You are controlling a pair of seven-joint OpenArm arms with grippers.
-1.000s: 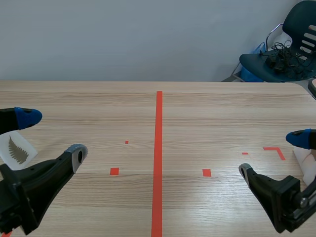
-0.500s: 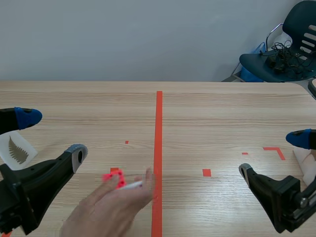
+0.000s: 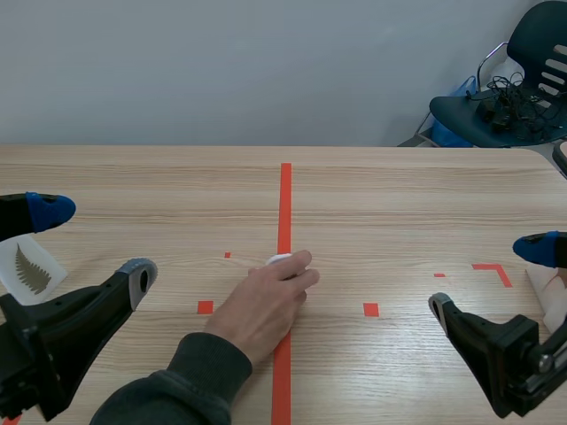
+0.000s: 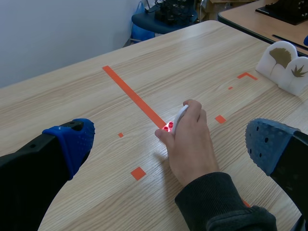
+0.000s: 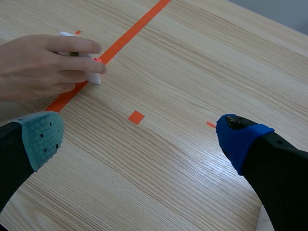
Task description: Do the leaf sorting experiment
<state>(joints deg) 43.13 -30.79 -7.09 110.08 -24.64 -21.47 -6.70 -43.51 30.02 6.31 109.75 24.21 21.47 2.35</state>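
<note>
Wooden table (image 3: 399,195), pale wall (image 3: 221,71), dark chair (image 3: 490,119)

A wooden desk (image 3: 399,195) stands before a pale wall (image 3: 221,71). Beyond its far right corner, a dark chair (image 3: 530,31) carries tangled cables (image 3: 505,93).

On the wooden table (image 3: 399,195) rest a fern card (image 3: 31,270), two standing leaf cards (image 4: 286,67) and a person's hand (image 3: 261,305).

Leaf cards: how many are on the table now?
3. A fern card by the left claw; a ginkgo card and a spiky-leaf card side by side at the table's right side. The white piece under the hand may be a fourth.
</note>
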